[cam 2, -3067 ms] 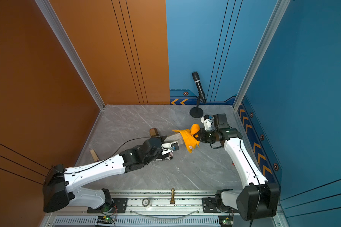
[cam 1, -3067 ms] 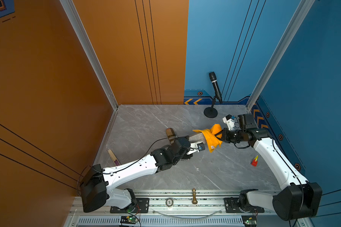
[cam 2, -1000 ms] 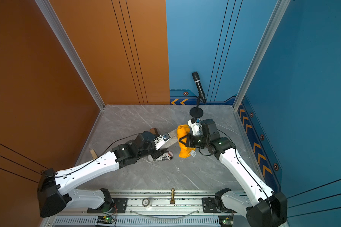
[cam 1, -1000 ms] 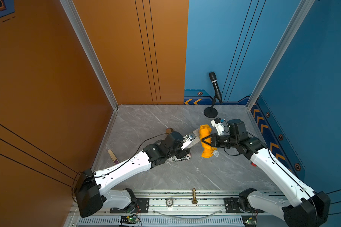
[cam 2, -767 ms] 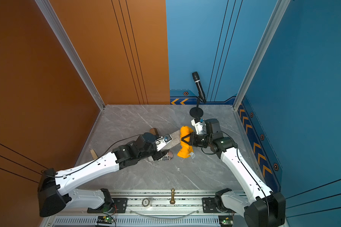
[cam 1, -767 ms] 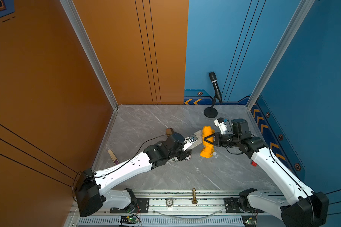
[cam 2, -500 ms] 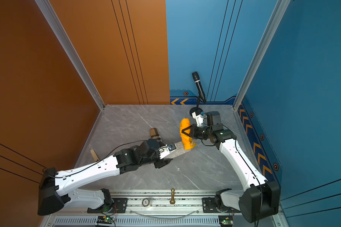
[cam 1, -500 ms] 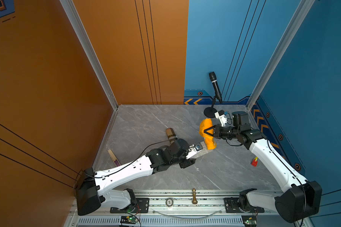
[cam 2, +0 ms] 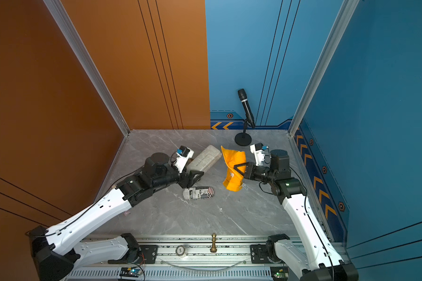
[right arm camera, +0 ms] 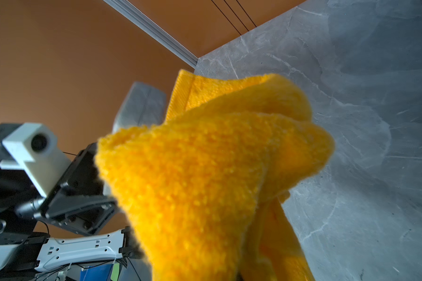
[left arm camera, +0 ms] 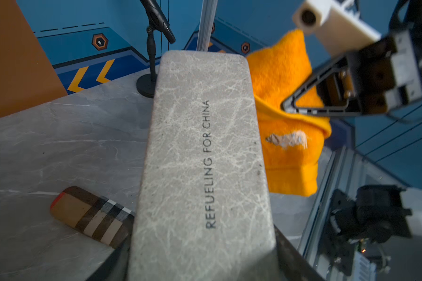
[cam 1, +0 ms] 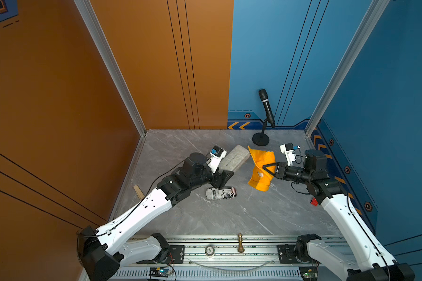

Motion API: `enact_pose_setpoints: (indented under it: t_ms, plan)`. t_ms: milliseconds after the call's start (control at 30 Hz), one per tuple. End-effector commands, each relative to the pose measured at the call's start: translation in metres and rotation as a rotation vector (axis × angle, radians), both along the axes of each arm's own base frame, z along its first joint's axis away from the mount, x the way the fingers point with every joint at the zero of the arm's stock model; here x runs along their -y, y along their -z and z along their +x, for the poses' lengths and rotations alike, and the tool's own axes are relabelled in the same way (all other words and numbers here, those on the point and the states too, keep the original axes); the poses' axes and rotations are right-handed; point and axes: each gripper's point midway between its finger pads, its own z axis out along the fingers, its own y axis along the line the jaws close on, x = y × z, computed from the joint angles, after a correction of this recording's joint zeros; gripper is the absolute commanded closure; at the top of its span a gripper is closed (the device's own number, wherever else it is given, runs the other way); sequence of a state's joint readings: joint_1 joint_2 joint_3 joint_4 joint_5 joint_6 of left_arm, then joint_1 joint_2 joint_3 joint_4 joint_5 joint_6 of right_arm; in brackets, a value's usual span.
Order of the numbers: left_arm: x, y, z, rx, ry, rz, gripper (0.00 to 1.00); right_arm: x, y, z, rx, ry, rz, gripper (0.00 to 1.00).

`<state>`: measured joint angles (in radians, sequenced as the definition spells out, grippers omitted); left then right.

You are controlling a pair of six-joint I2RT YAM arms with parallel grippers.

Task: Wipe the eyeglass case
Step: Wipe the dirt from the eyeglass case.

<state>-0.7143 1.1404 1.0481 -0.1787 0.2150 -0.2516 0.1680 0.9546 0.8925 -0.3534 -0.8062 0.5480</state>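
Wiping in hand — left gripper (cam 1: 225, 174) clamps the eyeglass case (cam 1: 234, 158) aloft; right gripper (cam 1: 268, 169), pinching orange cloth (cam 1: 261, 158) just beside, should next press onto it.

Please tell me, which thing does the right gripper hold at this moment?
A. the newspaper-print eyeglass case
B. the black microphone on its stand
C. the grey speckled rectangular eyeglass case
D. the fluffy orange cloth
D: the right gripper is shut on the fluffy orange cloth, which hangs from its jaws, while the grey speckled rectangular eyeglass case is clamped in the left gripper.
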Motion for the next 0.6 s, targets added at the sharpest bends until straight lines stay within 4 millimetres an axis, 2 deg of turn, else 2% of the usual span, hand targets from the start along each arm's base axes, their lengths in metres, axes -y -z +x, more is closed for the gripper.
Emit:
enact_pose_setpoints:
  t_ms: [0,200,300,433,500,567]
  plan:
    - [0.025,-0.050,-0.018,-0.108,0.144,-0.305,0.78,-0.012,-0.023,-0.007,0.141,0.001,0.030,1.00]
    - [0.043,-0.088,-0.024,-0.222,0.258,-0.481,0.77,-0.052,-0.071,-0.024,0.425,-0.073,0.142,1.00]
    - [0.046,-0.091,-0.028,-0.259,0.274,-0.540,0.76,-0.069,-0.087,-0.027,0.490,-0.109,0.145,1.00]
    - [0.054,-0.091,-0.034,-0.325,0.316,-0.614,0.75,-0.086,-0.088,-0.016,0.493,-0.163,0.162,1.00]
    - [0.060,-0.070,-0.040,-0.415,0.347,-0.588,0.76,-0.080,-0.097,-0.006,0.524,-0.130,0.178,1.00]
    - [0.060,-0.061,-0.045,-0.462,0.354,-0.568,0.76,-0.068,-0.105,0.005,0.546,-0.091,0.164,1.00]
